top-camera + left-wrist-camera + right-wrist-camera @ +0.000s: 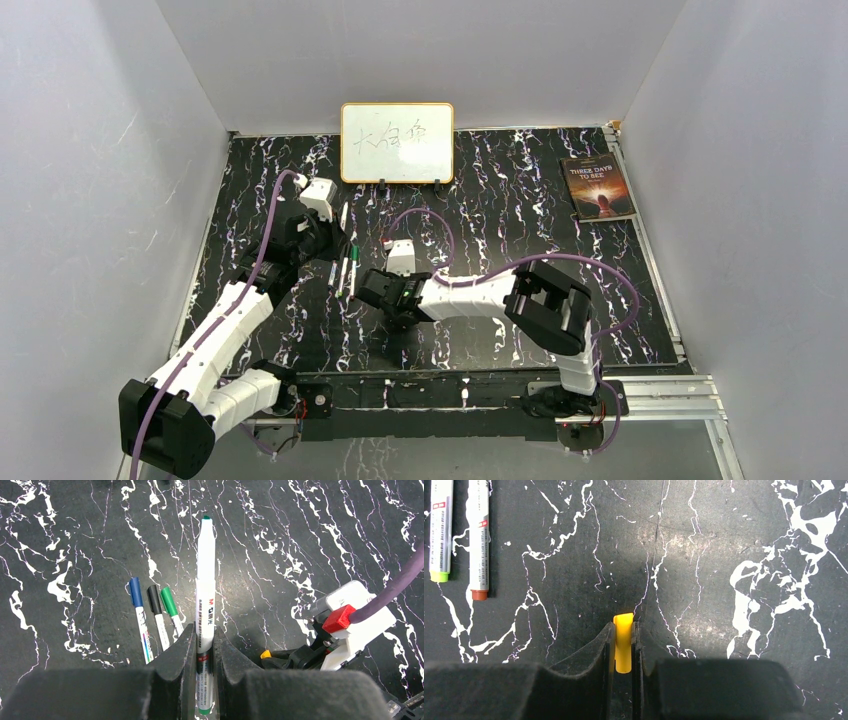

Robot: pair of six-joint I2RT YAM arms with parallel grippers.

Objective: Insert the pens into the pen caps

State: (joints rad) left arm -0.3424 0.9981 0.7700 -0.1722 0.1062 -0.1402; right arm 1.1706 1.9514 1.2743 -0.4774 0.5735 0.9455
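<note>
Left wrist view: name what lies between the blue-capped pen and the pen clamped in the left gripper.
In the left wrist view, two pens lie there: the black-capped pen beside the blue-capped pen, then the green-capped pen nearest the held pen.

A white rectangular whiteboard stands at the back middle of the black marbled table. A dark paperback book lies at the back right. The left gripper has a whitish-grey plastic marker pen between its fingers. Three thin capped pens lie side by side on the table just in front of it. To its right, the right gripper has a short yellow plastic cap between its fingers.
</note>
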